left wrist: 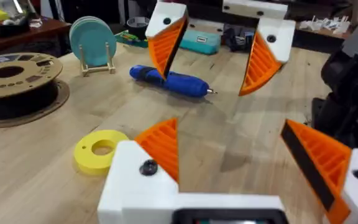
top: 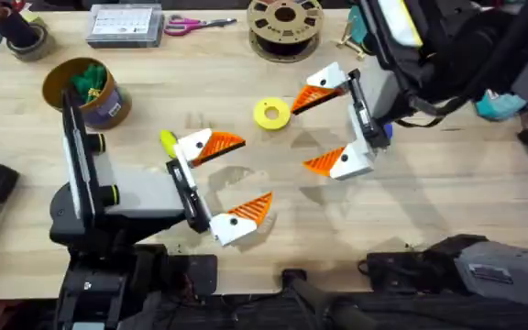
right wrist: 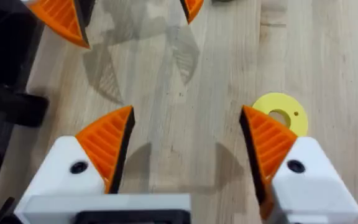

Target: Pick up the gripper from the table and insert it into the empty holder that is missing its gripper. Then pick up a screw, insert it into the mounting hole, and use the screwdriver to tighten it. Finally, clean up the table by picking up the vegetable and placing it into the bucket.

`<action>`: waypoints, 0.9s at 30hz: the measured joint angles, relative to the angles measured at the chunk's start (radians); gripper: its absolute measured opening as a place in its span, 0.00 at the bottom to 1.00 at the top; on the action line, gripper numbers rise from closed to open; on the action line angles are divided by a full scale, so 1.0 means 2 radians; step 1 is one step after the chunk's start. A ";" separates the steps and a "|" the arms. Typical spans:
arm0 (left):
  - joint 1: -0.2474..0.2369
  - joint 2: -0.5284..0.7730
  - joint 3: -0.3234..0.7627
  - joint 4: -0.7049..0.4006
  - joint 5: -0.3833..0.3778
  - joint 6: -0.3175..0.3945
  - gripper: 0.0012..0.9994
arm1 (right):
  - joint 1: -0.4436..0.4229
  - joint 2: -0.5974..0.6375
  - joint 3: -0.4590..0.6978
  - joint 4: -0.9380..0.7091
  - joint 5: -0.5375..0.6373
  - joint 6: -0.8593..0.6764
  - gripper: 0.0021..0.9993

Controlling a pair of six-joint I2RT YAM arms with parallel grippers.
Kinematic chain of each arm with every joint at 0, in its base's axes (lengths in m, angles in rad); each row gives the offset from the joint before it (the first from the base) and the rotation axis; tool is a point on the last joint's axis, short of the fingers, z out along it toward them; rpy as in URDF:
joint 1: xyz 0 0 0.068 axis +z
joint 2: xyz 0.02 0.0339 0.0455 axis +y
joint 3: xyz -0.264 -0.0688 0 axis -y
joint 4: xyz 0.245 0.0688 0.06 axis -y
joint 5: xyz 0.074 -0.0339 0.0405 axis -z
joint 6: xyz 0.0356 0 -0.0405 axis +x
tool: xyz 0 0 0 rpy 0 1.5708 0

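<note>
Left gripper (left wrist: 241,180) jaws apart, screwdriver (left wrist: 171,81) beyond, overhead bucket (top: 88,90)

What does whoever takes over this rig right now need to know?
Left tool: open, empty.
Right tool: open, empty, near the flat yellow ring.
All four white finger blocks carry orange ribbed wedges, so insertion looks done. Screw tightness can't be judged.
The blue pen-shaped screwdriver lies on the table.
Left to do: the small yellow toy vegetable lies beside the left tool, not yet in the tan-gold round tin bucket.
</note>
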 joint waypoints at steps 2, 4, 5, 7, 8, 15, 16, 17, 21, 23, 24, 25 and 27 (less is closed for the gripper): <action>0.000 0.000 0.000 0.000 0.000 0.000 0.99 | 0.000 0.000 0.000 0.000 0.000 0.000 1.00; 0.000 0.000 0.000 0.000 0.000 0.000 0.99 | 0.000 0.000 0.000 0.000 0.000 0.000 1.00; 0.000 0.000 0.000 0.000 0.000 0.000 0.99 | 0.000 0.000 0.000 0.000 0.000 0.000 1.00; 0.000 0.000 0.000 0.000 0.000 0.000 0.99 | 0.000 0.000 0.000 0.000 0.000 0.000 1.00; 0.000 0.000 0.000 0.000 0.000 0.000 0.99 | 0.000 0.000 0.000 0.000 0.000 0.000 1.00; 0.000 0.000 0.000 0.000 0.000 0.000 0.99 | 0.000 0.000 0.000 0.000 0.000 0.000 1.00; 0.000 0.000 0.000 0.000 0.000 0.000 0.99 | 0.000 0.000 0.000 0.000 0.000 0.000 1.00; 0.000 0.000 0.000 0.000 0.000 0.000 0.99 | 0.000 0.000 0.000 0.000 0.000 0.000 1.00; 0.000 0.000 0.000 0.000 0.000 -0.001 0.97 | 0.000 0.000 0.000 0.000 0.000 0.000 1.00; 0.000 0.000 0.000 0.000 0.000 0.000 0.65 | 0.000 0.000 0.000 0.000 0.000 0.000 1.00; 0.000 0.000 0.000 0.000 0.000 0.000 0.51 | 0.000 0.000 0.000 0.000 0.000 0.000 1.00; 0.000 0.000 0.000 0.000 0.000 0.000 0.34 | 0.000 0.000 0.000 0.000 0.000 0.000 1.00; 0.000 0.000 0.000 0.000 0.000 0.001 0.05 | 0.000 0.000 0.000 0.000 0.000 0.000 1.00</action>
